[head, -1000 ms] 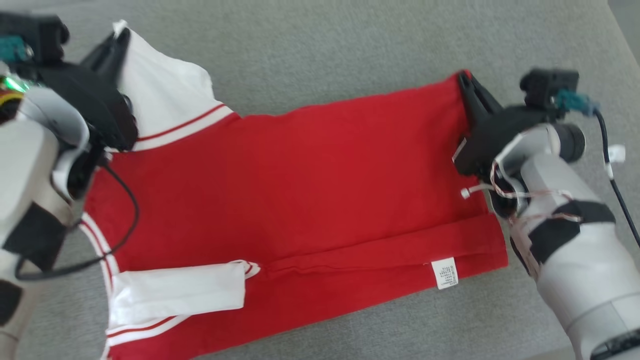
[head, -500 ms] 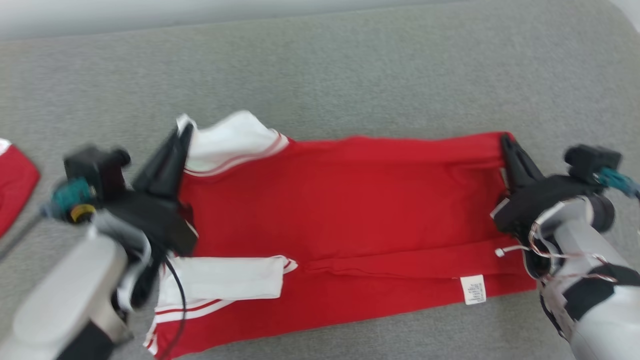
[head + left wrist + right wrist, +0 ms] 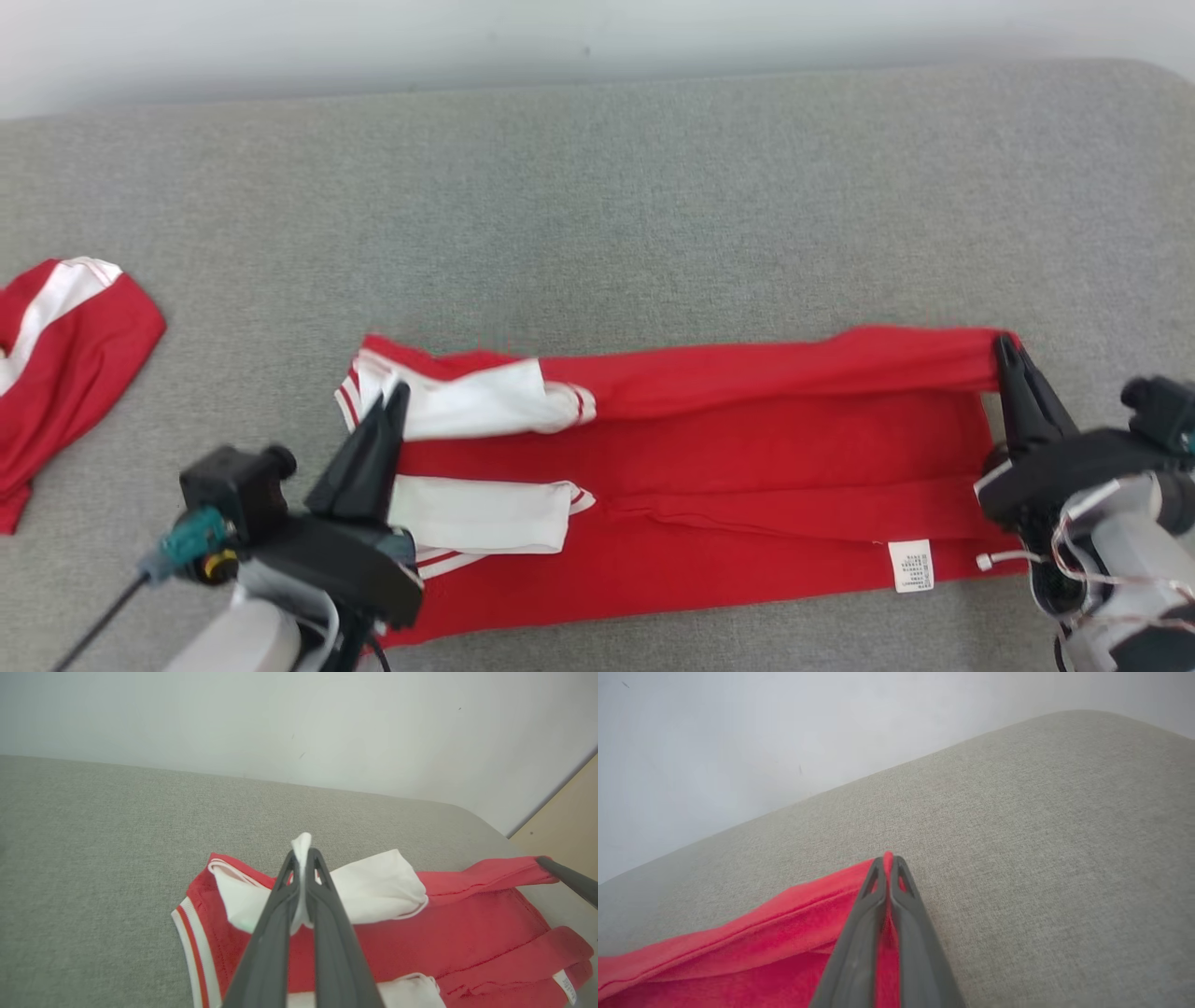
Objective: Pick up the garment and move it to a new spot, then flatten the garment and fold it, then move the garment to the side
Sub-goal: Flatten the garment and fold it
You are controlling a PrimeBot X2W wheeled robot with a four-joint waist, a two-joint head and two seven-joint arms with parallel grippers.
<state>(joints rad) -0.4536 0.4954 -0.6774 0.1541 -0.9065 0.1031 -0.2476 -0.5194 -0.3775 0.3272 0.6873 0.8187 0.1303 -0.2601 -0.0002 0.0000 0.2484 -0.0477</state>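
The garment (image 3: 709, 485) lies stretched left to right between both arms, the left gripper (image 3: 396, 394) pinching its white sleeve (image 3: 476, 409) and the right gripper (image 3: 1005, 345) pinching its far red corner.

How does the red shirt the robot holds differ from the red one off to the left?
The held shirt is stretched long across the grey fabric surface; the other shirt lies crumpled. The held shirt is pinched at both ends, by the left fingers on white cloth and the right fingers on a red corner; the other shirt is untouched. Both are red with white trim.
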